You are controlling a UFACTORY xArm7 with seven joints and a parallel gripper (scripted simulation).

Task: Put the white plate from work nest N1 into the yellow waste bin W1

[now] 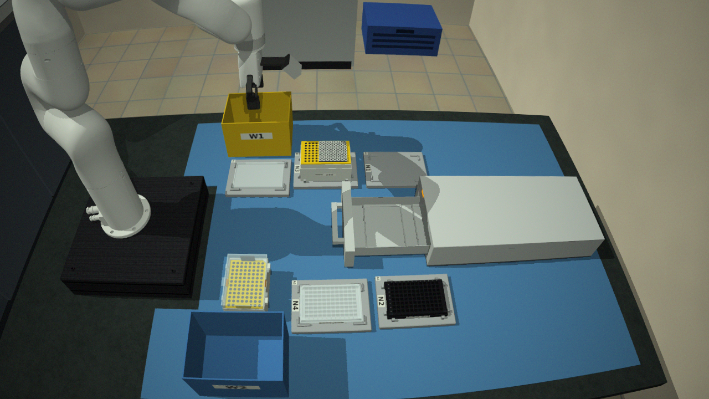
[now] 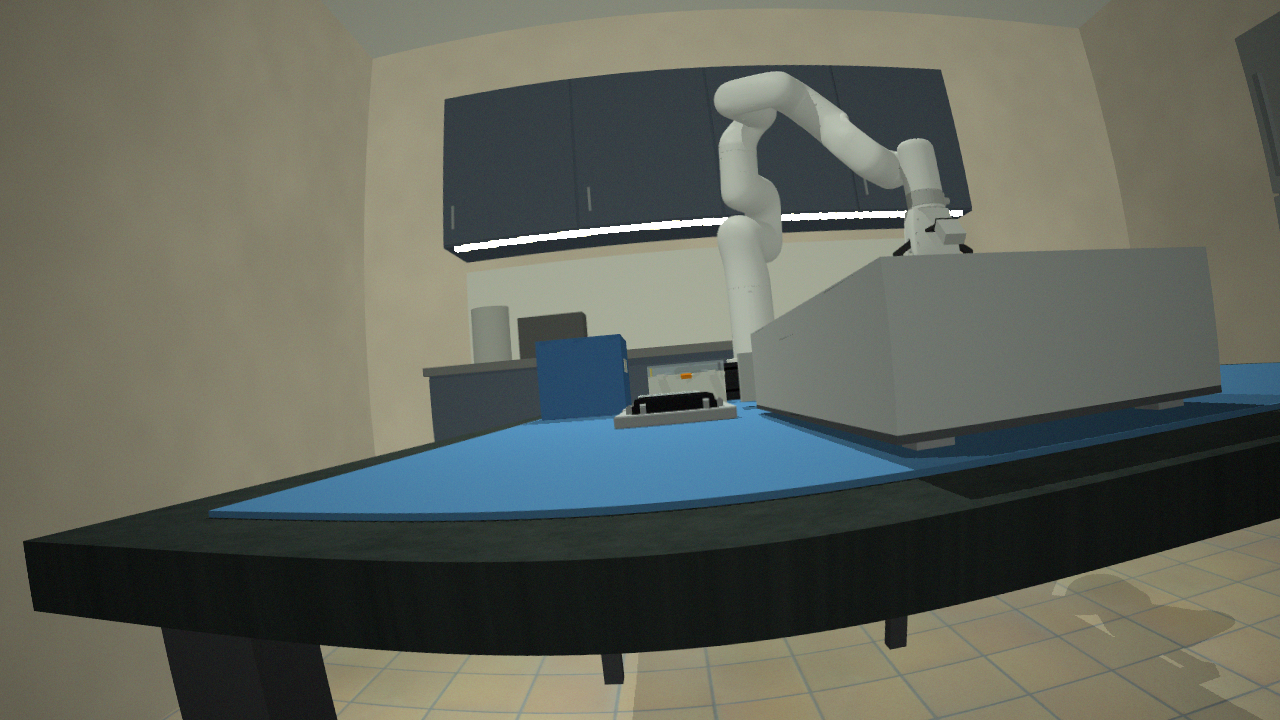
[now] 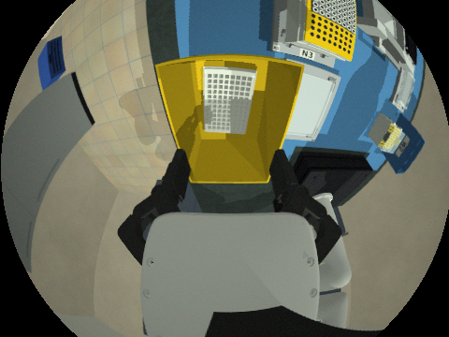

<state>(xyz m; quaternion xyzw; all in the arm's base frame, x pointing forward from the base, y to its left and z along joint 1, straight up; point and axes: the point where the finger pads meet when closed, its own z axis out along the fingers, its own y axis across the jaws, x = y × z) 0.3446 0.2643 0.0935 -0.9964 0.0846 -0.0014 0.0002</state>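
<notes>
At the far left of the bench, the yellow waste bin W1 (image 1: 256, 134) is seen upright on the bench, its far wall by the edge of the blue mat (image 1: 496, 317). Above its open top the gripper (image 1: 252, 99) is held with its fingers spread wide and nothing between them. In the wrist view the white plate (image 3: 228, 99) is seen below the gripper, inside the bin toward one wall, well apart from the fingertips; whether it lies flat cannot be told. To the right, the work nest N1 (image 1: 394, 170) is seen bare. The drop is judged made, so a straight upward retreat, free of the rim, appears to be what remains.
</notes>
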